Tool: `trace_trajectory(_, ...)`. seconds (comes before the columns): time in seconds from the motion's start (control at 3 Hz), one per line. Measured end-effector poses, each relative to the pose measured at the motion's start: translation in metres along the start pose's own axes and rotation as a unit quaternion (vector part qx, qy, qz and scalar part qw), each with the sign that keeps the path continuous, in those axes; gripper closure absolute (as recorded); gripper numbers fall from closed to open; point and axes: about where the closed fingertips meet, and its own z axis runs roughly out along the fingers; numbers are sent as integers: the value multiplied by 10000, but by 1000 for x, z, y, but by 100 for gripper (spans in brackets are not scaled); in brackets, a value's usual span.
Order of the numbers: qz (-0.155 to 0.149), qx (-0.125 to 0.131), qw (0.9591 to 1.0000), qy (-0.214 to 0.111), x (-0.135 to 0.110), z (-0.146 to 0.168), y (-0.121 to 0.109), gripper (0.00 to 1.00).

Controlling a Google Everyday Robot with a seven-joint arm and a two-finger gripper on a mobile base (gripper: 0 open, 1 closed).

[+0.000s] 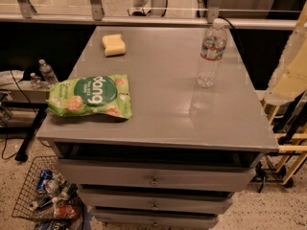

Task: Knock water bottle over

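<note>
One water bottle stands upright on the grey surface; the gripper is at the upper right edge of the camera view.

One grey cabinet carries the surface (192,114) and shows three drawers (153,180) stacked below it, each with one small knob. One wire basket (26,178) sits on the floor at lower left with several cans in it. On the surface lie three things. One green snack bag (91,96) lies flat near the left front edge. One water bottle (211,54), clear with a white cap and a red-and-white label, stands toward the right rear, well apart from the bag. One yellow sponge (113,44) rests near the rear left. Two small bottles (47,72) stand off the cabinet at far left, just beside each other. I cannot tell whether the gripper is released or clenched.
</note>
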Motion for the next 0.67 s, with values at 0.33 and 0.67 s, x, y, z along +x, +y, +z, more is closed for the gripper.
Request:
trace_trajectory(0.33, 0, 1, 10000, -1, 0, 0, 0, 0)
trace_trajectory(0.67, -29, 113, 9998, -151, -9, -11, 0, 0)
